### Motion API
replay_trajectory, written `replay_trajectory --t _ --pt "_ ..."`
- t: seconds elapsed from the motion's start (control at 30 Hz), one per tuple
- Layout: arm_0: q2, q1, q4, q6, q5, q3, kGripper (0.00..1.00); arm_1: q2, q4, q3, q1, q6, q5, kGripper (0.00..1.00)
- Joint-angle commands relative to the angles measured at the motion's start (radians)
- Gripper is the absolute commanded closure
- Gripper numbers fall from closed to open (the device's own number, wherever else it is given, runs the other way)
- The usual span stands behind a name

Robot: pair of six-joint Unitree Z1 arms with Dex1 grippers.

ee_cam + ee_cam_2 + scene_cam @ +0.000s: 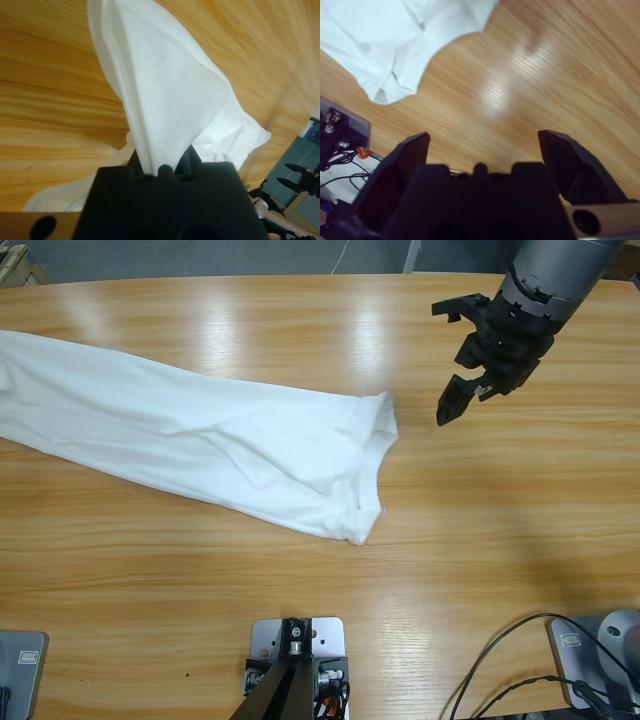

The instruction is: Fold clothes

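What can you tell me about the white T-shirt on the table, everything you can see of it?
The T-shirt is plain white, of soft cotton-like cloth, folded lengthwise into a long band with creases. It lies slanted across the wooden table, running off the high view's left edge; its near end shows a hemmed sleeve opening. The left end effector is shut on a bunched fold of it. The right end effector hangs open beside the sleeve end, not touching it. No lettering or label shows.

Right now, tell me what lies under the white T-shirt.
Bare wooden table shows all around the T-shirt, so it rests on the tabletop. Whatever the cloth covers cannot be seen. The left gripper pinches one end; the right gripper hangs open beside it.
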Motion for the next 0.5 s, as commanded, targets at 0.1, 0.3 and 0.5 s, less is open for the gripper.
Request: replay_trajectory --t 0.1,0.3,0.5 --pt "0.054 -0.118 0.077 0.002 -0.004 -0.082 1.000 -0.034 -0.010 0.046 -0.017 -0.014 0.005 0.119" --pt "0.071 -0.255 0.096 -0.015 -0.013 -0.108 1.000 -0.045 -0.017 0.061 -0.017 -0.014 0.007 0.119" --pt "0.080 -0.389 0.103 -0.049 -0.022 -0.115 1.000 -0.059 -0.022 0.076 -0.017 -0.014 0.007 0.119"
